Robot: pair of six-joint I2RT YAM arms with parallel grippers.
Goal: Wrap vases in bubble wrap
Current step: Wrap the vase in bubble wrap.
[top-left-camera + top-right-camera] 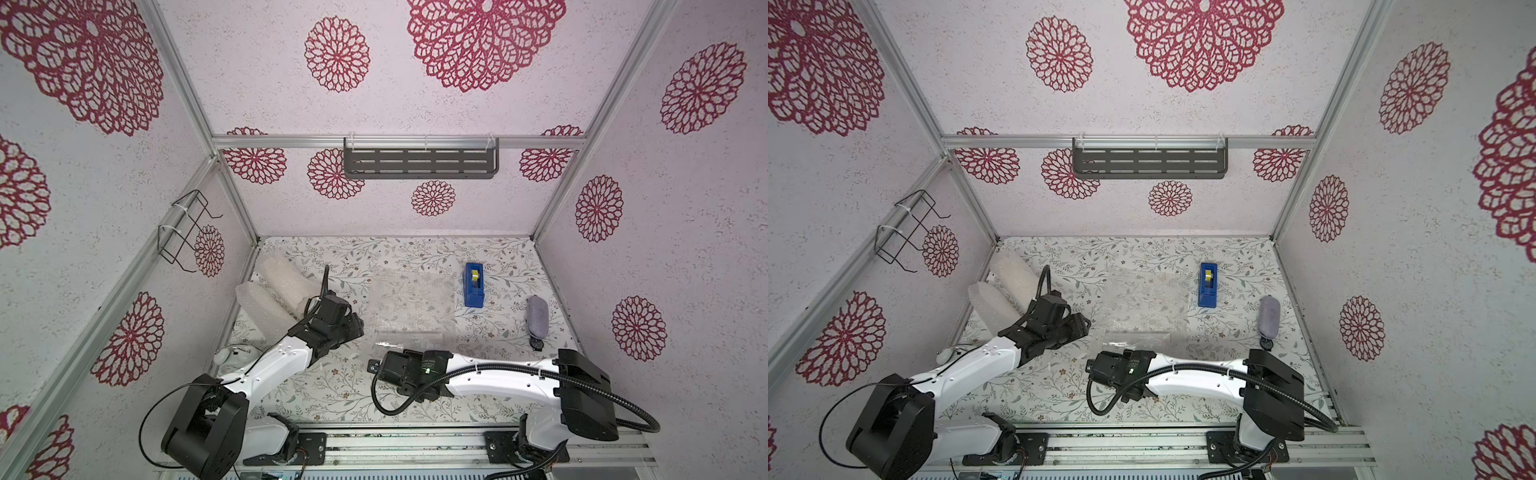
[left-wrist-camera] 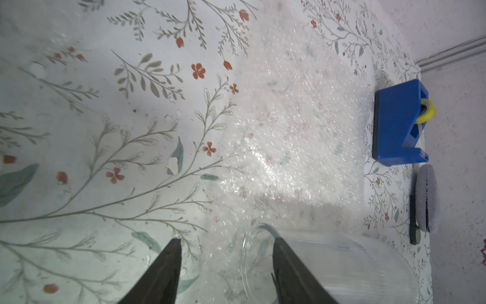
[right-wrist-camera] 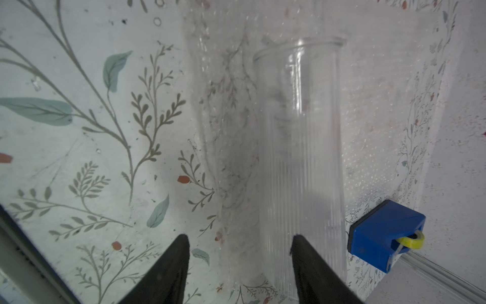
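No text, label or number can be read anywhere.

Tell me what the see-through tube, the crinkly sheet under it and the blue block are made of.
The tube looks like clear glass, perhaps hard plastic: glossy, finely ribbed, smooth-rimmed. The sheet looks like thin clear plastic bubble wrap, dotted with small glinting bubbles. The blue block seems matt moulded plastic: a tape dispenser holding a yellow roll.
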